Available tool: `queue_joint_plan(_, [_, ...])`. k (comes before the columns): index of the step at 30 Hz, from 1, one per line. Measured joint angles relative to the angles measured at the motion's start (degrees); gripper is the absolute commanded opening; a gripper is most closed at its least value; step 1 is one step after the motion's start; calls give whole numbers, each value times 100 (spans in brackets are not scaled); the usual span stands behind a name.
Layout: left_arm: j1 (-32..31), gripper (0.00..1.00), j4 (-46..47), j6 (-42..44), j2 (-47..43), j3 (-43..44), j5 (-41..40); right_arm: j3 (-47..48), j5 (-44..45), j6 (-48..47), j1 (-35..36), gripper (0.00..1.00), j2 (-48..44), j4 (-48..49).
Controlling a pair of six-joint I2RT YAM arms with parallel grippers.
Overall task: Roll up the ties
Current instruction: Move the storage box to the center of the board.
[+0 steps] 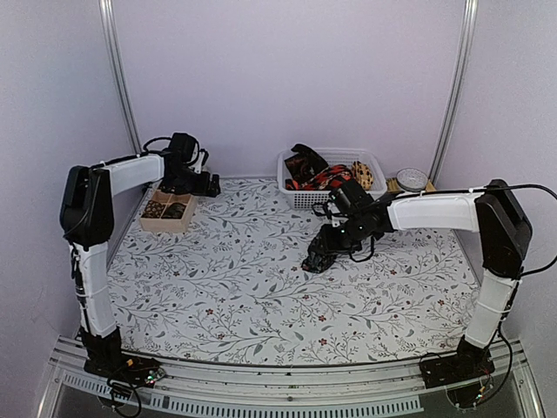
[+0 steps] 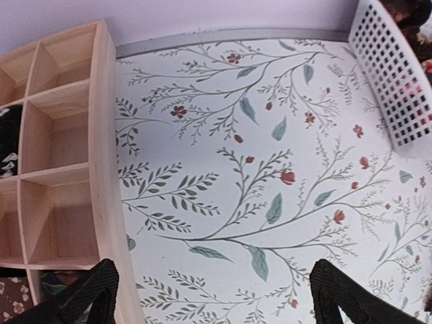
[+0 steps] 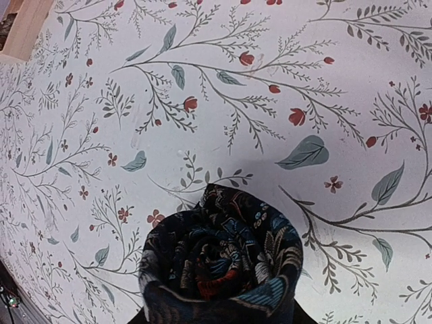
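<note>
A dark floral tie, coiled into a tight roll, fills the bottom of the right wrist view. My right gripper is shut on it just above the flowered cloth, in front of the basket; its fingers are mostly hidden behind the roll. More ties, a red-black one and a yellow one, lie heaped in the basket. Rolled ties sit in the wooden tray's compartments. At the back left my left gripper stands open and empty beside the tray's right wall, over bare cloth.
The white mesh basket stands at the back centre, its corner in the left wrist view. The wooden tray lies at the back left against the wall. A grey round disc sits right of the basket.
</note>
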Motion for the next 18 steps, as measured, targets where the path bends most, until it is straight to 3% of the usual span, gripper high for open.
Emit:
queue_joint_plan(11, [289,89,-363,415,1047,798,-839,-190,26,2,-11,6,-291,-59])
queue_joint_plan(18, [442,71,-385,557,1226,879,-988,-192,26,2,-13,6,-297,-81])
